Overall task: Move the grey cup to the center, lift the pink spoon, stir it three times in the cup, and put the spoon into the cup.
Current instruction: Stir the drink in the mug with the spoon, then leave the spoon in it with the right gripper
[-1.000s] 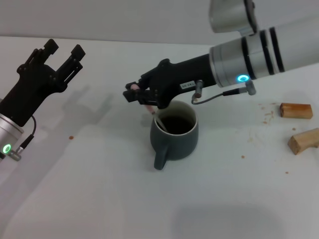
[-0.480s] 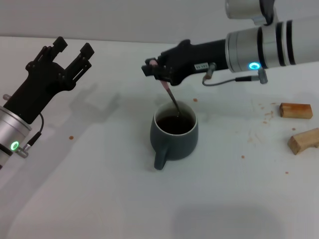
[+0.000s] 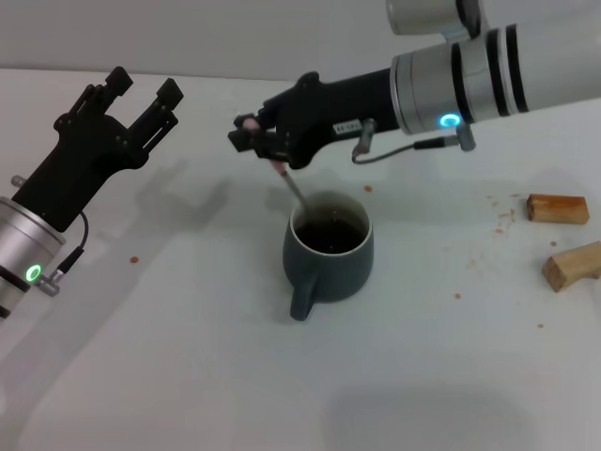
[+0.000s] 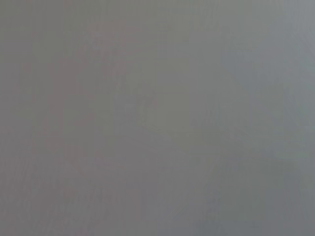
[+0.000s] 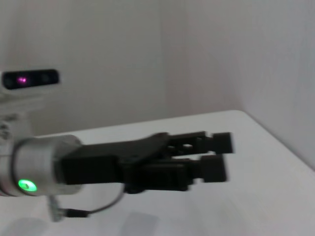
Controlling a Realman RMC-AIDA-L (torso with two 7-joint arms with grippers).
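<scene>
Head view is evenly and softly lit from above; the white table (image 3: 188, 376) shows no glare, only faint diffuse shadows, one at about 3 o'clock of the left gripper (image 3: 131, 89) and a darker pool at 6 o'clock under the grey cup (image 3: 329, 258). Left wrist view is a flat, featureless grey blur with nothing in focus. Right wrist view is dimmer and soft, the left gripper (image 5: 216, 155) motion-blurred at its tips.

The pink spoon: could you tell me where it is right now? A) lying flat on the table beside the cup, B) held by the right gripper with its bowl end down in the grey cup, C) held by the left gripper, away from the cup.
B: the right gripper is shut on the pink spoon, which slants down into the grey cup; the left gripper is open and apart.
</scene>
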